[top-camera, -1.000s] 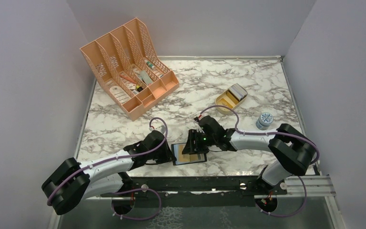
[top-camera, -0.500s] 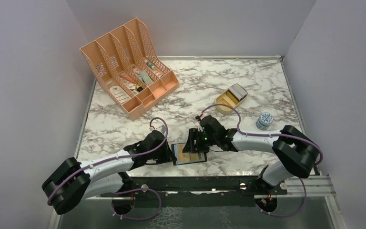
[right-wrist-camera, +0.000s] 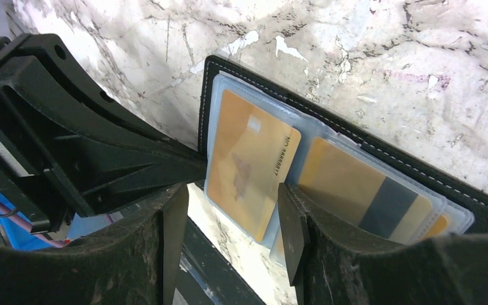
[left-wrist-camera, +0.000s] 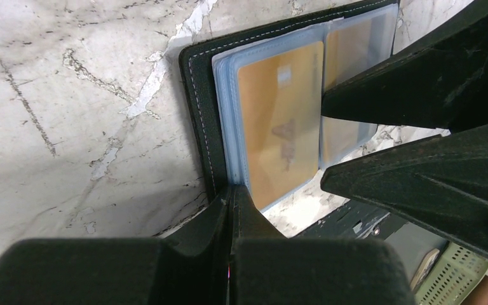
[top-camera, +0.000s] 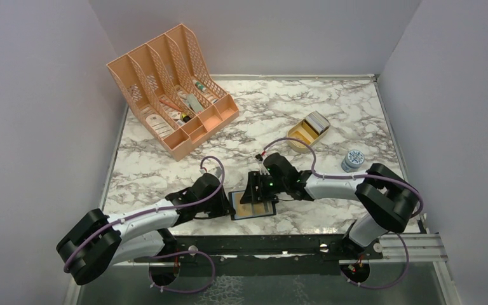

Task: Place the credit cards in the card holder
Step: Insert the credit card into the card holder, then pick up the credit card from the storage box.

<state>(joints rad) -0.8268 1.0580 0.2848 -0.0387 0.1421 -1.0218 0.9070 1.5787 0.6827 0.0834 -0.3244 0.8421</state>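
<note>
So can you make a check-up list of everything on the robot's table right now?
Surface: marble table, no spills seen.
Job's things: card holder lies open near the arms; a tan-orange card and a striped card sit in its clear sleeves.
Clutter: peach organiser at the back left; gold tin holding a pale stack; round blue-grey tub.
Grippers: left gripper shut, tips at the holder's edge; right gripper open, fingers astride the tan-orange card.
Cables: purple cables loop off both arms, no snag seen.
Surroundings: plain grey walls; a pale green basket and a blue bin beyond the table.
</note>
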